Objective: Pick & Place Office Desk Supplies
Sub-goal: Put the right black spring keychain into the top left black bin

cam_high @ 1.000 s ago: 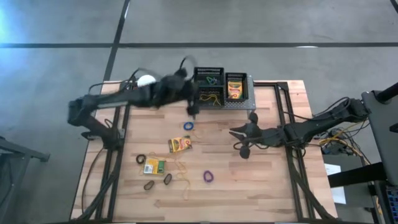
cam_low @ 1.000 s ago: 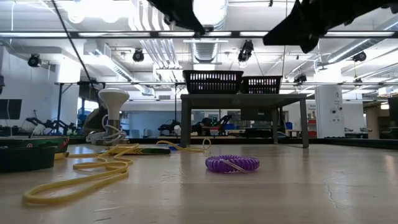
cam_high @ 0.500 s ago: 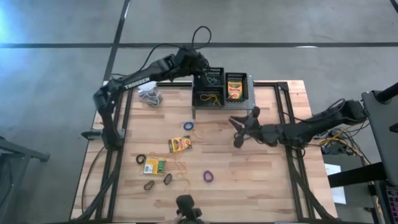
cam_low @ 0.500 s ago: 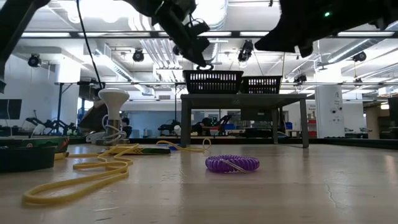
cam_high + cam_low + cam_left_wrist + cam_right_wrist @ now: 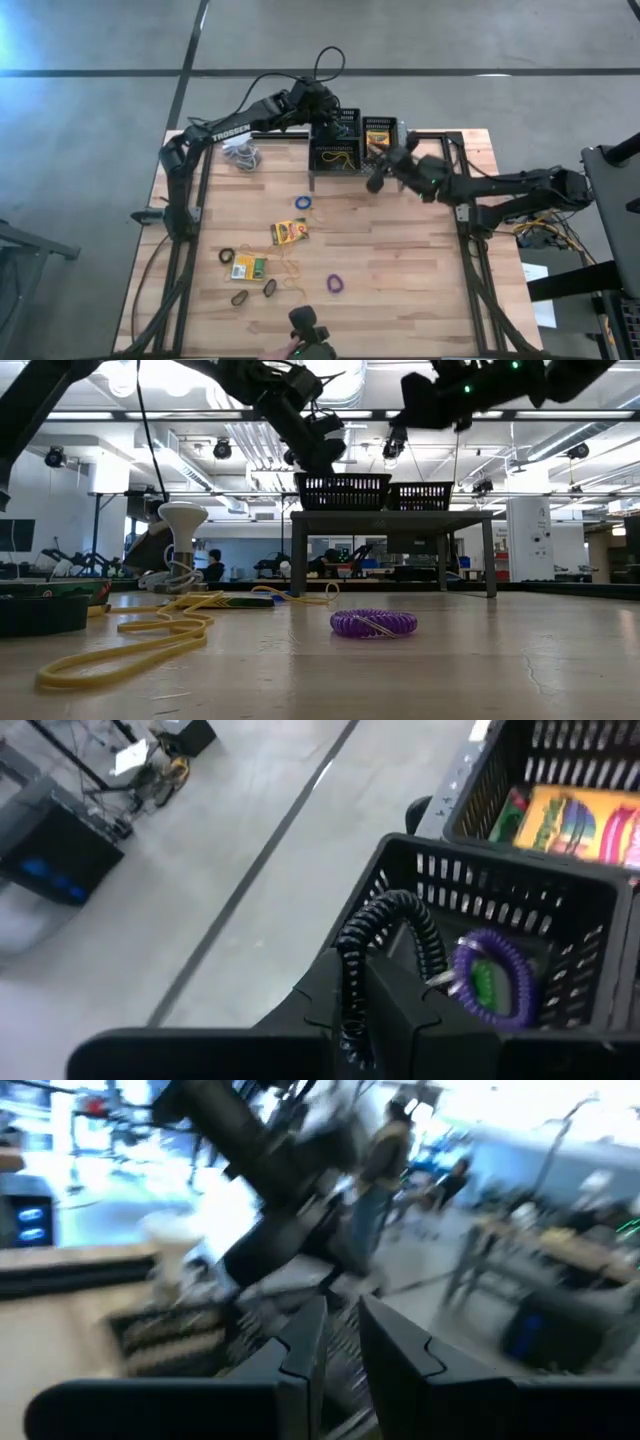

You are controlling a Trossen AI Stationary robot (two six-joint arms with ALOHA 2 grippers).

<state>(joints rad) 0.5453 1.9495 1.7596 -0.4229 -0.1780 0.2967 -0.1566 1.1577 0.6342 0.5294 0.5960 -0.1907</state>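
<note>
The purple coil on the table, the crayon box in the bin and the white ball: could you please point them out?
purple coil (image 5: 373,623): low view, middle of the coil.
crayon box (image 5: 377,145): high view, the box's yellow face.
white ball (image 5: 236,143): high view, the ball's top.
</note>
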